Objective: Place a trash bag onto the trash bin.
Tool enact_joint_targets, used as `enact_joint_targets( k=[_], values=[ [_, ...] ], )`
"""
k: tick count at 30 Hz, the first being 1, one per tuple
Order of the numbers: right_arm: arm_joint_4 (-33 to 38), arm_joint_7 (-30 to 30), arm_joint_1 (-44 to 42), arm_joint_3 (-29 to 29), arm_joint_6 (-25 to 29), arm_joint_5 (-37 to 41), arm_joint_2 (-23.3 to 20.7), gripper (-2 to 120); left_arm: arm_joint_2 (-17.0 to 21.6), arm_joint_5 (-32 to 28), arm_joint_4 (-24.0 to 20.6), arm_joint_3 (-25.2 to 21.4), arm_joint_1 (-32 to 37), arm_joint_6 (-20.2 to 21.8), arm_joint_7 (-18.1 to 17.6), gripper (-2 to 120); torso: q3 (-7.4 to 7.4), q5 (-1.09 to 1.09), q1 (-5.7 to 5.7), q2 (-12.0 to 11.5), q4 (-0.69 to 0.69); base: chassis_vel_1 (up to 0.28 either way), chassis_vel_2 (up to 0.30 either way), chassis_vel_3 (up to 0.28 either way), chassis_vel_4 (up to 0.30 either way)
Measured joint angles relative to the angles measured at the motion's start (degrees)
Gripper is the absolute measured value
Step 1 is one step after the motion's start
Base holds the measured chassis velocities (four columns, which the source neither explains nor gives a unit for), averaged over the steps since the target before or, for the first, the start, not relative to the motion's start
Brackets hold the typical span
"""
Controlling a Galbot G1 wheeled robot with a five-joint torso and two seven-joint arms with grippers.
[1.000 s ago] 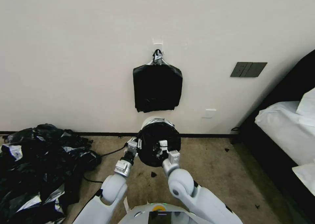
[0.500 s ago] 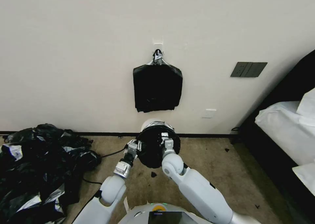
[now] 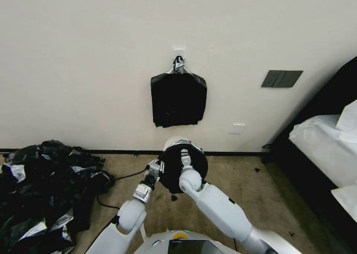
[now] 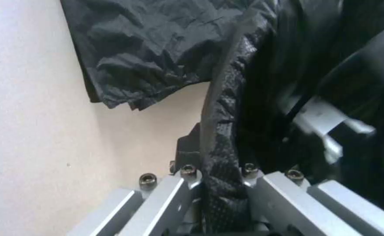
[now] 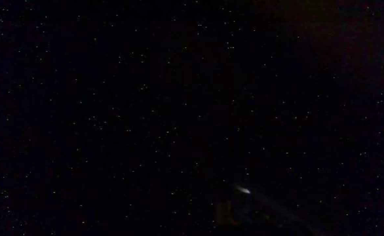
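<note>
While my left gripper (image 3: 160,167) pinches the trash bag (image 3: 174,176) film at the bin's left rim, fingers closed on a black fold w/ the mesh-textured strip running between them, my right gripper (image 3: 185,154) reaches down into the bag's mouth. Can't tell if its fingers are open or closed; its wrist view is dark. The trash bin (image 3: 173,140) stands on the carpet (image 3: 238,179) by the wall's bottom edge, bag draped over most of it, cream rim showing at the back. Step in hand, I'd say: seating the liner. Next probably calls for pushing film down inside and stretching the edge over the bare back rim w/o tearing.
</note>
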Motion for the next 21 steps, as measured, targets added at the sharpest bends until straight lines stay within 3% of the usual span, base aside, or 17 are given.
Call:
enact_joint_targets(
  k=[8,21],
  values=[
    [-5.6,0.9,1.6,1.4,-0.5,2.3,1.2,0,0.5,0.0,-0.8,-0.5,0.6,-0.1,0.1,1,0.00,0.00,0.00,0.0,0.00,0.000,0.000,0.000,0.000],
    [-0.8,0.9,-1.1,1.3,-1.7,-2.6,-1.1,0,0.5,-0.4,-0.3,-1.5,0.0,-0.1,0.2,1,0.00,0.00,0.00,0.0,-0.01,0.000,0.000,0.000,0.000]
  ],
)
